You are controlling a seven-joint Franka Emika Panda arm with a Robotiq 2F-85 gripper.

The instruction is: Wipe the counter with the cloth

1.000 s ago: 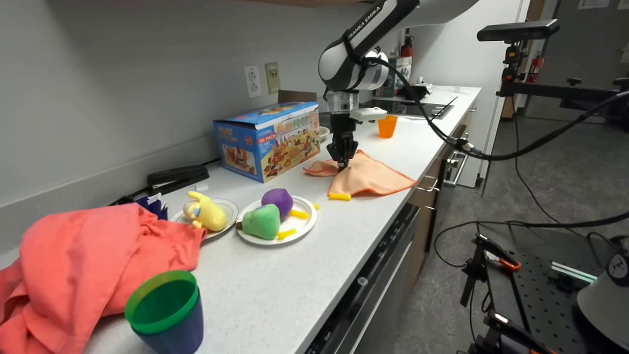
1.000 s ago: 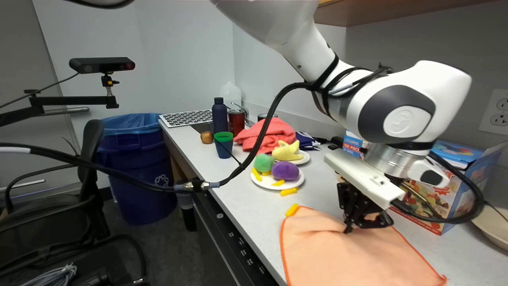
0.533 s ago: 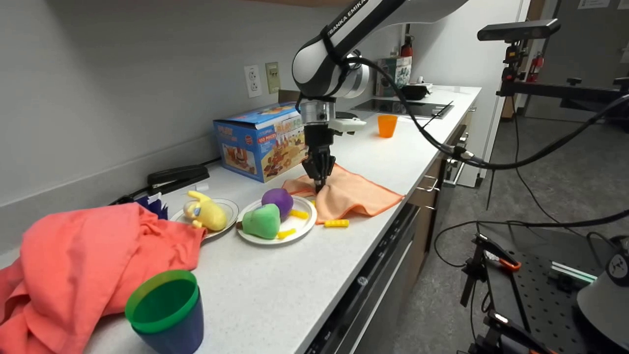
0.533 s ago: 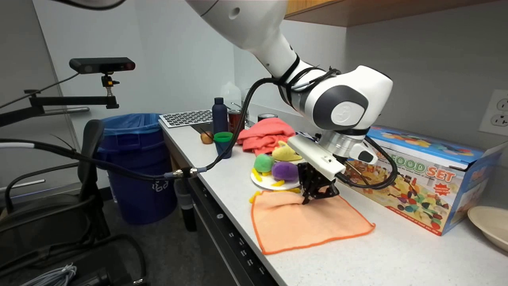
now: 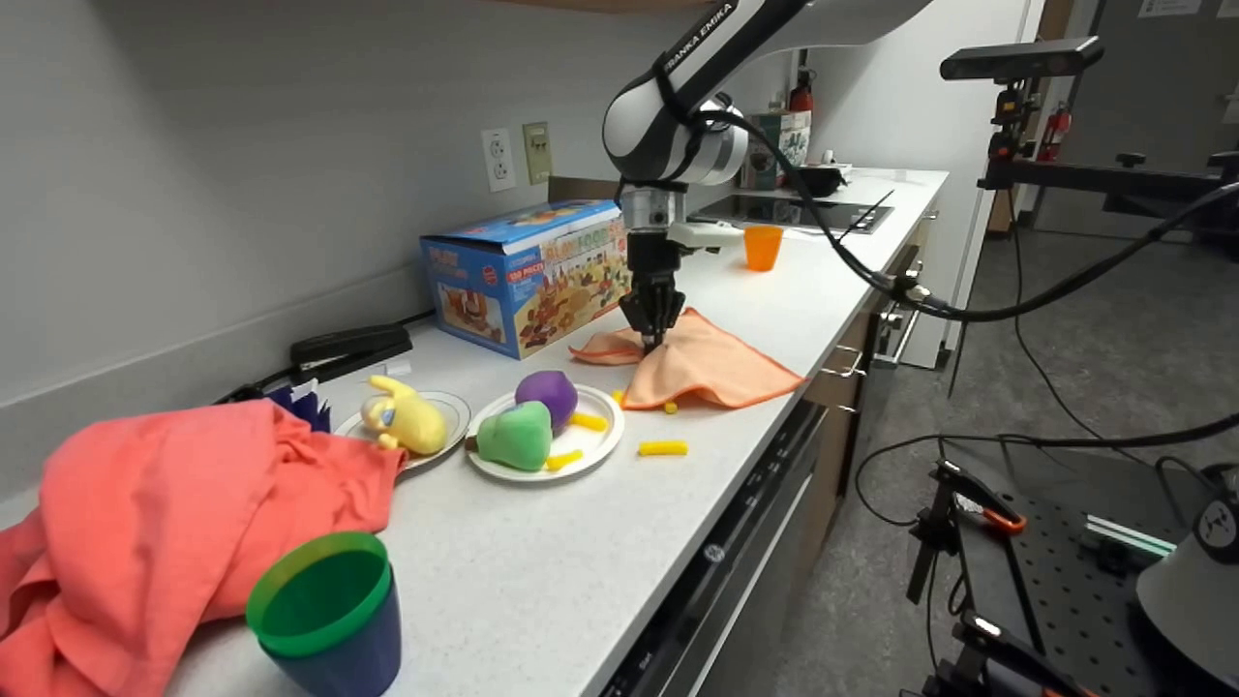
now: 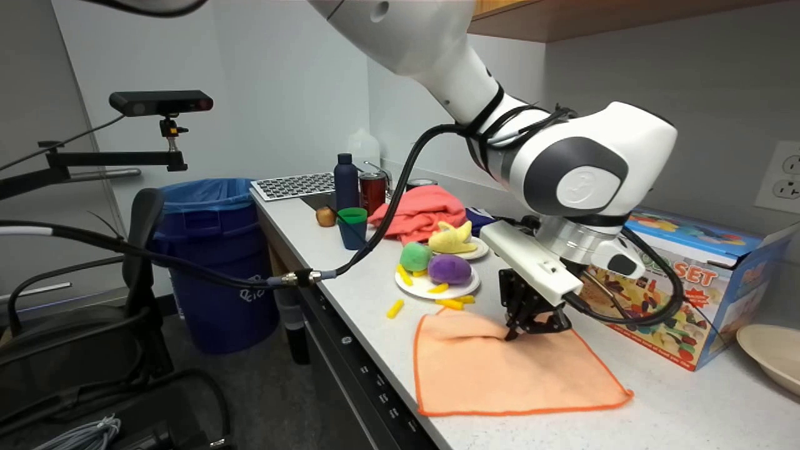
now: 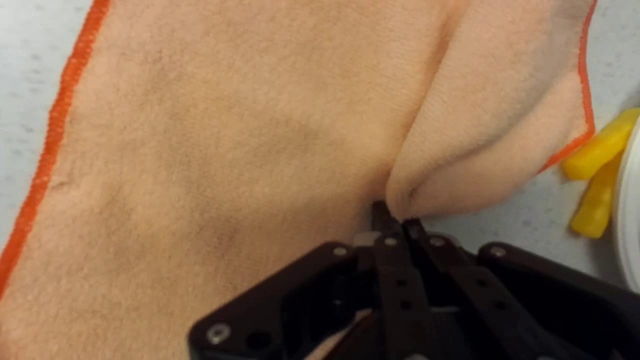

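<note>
The light orange-peach cloth (image 5: 721,373) lies spread on the pale counter (image 5: 542,571), its hem orange. In the wrist view the cloth (image 7: 215,125) rises in a fold pinched between two black fingertips. My gripper (image 7: 396,219) is shut on that fold, pointing down near the counter surface. In both exterior views the gripper (image 6: 512,334) stands at the edge of the cloth closest to the box, with most of the cloth (image 6: 506,378) trailing flat toward the counter's front edge. The exact contact between fingertips and counter is hidden by cloth.
Several yellow pieces lie by the cloth; a yellow piece (image 5: 663,448) sits apart from it. A plate (image 5: 598,450) with toy food is close by. The colourful box (image 5: 581,281) stands behind, a bowl (image 6: 775,359) beside it. Coral-red fabric (image 5: 194,513) is bunched farther along.
My gripper dragged the cloth toward the plate, then partly back away from it. A yellow piece shifted along the counter and now lies clear of the cloth. The grip stayed shut.
</note>
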